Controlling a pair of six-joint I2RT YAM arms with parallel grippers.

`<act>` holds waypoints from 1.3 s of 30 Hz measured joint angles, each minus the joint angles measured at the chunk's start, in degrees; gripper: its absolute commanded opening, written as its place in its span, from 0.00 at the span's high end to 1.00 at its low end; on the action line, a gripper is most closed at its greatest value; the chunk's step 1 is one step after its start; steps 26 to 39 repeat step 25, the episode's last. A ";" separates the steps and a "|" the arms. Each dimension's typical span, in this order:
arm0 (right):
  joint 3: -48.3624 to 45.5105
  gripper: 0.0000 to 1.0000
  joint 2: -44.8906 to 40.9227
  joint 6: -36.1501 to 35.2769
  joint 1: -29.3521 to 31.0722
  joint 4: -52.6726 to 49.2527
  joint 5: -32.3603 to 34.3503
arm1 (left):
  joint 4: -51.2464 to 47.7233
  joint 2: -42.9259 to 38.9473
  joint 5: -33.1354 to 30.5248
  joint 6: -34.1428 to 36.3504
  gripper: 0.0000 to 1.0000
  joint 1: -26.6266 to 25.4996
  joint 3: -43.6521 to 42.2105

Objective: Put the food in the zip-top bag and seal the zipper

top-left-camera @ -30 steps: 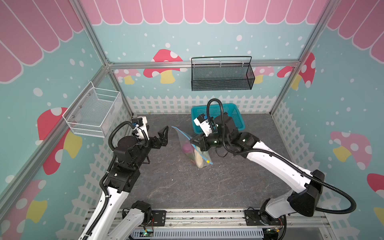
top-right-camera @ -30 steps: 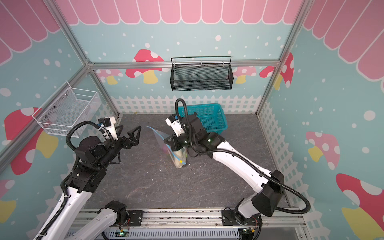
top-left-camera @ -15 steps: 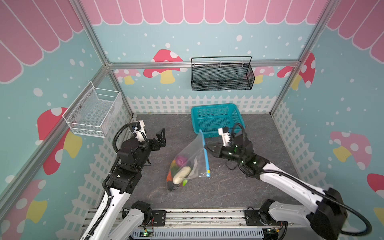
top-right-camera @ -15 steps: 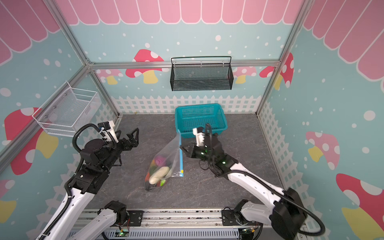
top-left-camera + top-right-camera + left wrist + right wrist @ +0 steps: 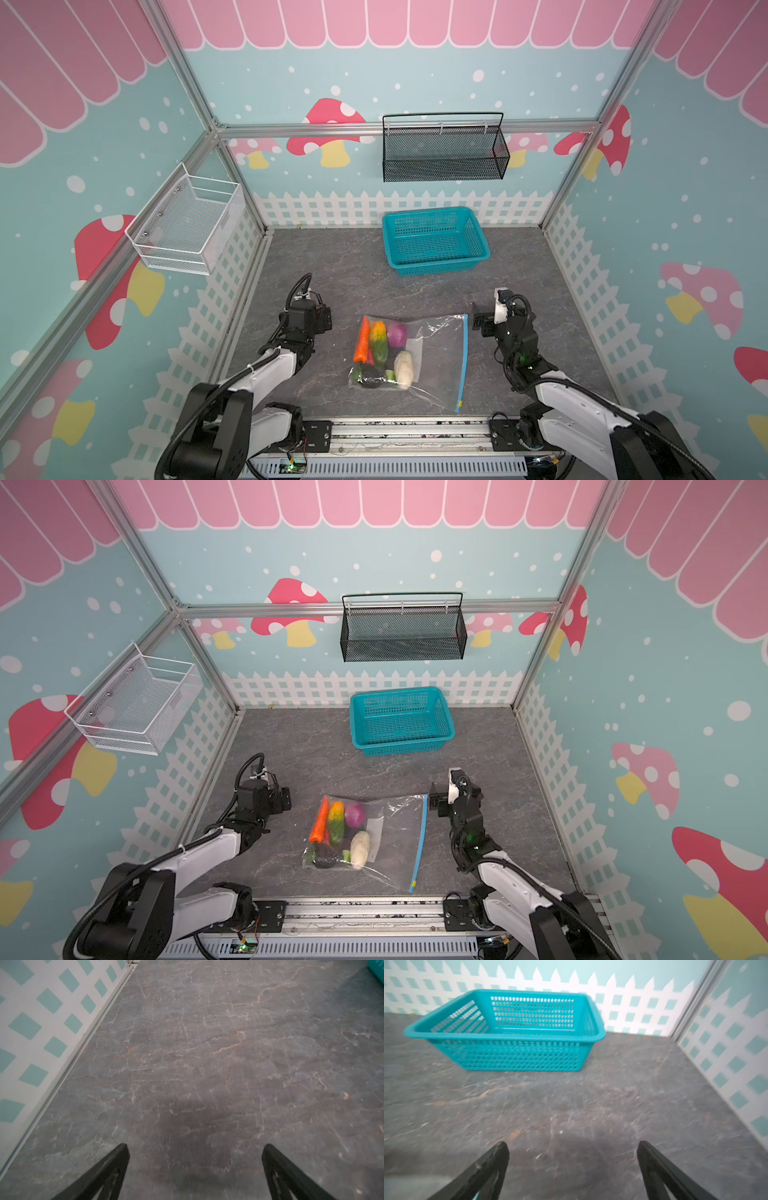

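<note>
Grey tabletop (image 5: 353,270): the zip-top bag (image 5: 436,353), holding the food (image 5: 380,353), lies between the left gripper (image 5: 325,319) and the right gripper (image 5: 478,321), both spread wide and empty. The zipper (image 5: 463,361) runs just beside the right gripper; any unclosed stretch could let food slip out.

Both wrist views cut off all but the finger ends of the left end effector (image 5: 195,1147) and right end effector (image 5: 572,1145), and the right wrist view is smeared, softening the teal basket (image 5: 512,1051). In both top views the zipper (image 5: 464,361) is too thin to tell whether it is closed, and the dark pieces among the food (image 5: 380,353) in the zip-top bag (image 5: 440,353) overlap beyond telling apart.
</note>
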 measured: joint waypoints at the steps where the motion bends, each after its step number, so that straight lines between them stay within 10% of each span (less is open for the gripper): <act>1: -0.50 0.00 1.95 -1.86 -2.40 3.28 -0.44 | 2.21 0.39 0.35 0.68 0.00 0.44 0.00; 12: -3.04 0.02 26.95 -6.99 -15.52 29.94 -5.79 | 28.76 16.68 9.11 3.52 0.00 5.53 0.22; 23: 1.14 0.02 27.23 -6.56 -17.59 32.24 -11.34 | 32.96 17.77 9.11 3.10 0.00 6.10 0.92; 25: 1.22 0.02 27.23 -6.58 -17.94 32.24 -12.33 | 33.24 17.77 9.16 2.80 0.30 6.10 0.92; 39: 1.22 0.02 27.23 -6.58 -17.94 32.24 -12.33 | 33.24 17.77 9.16 2.80 0.30 6.10 0.92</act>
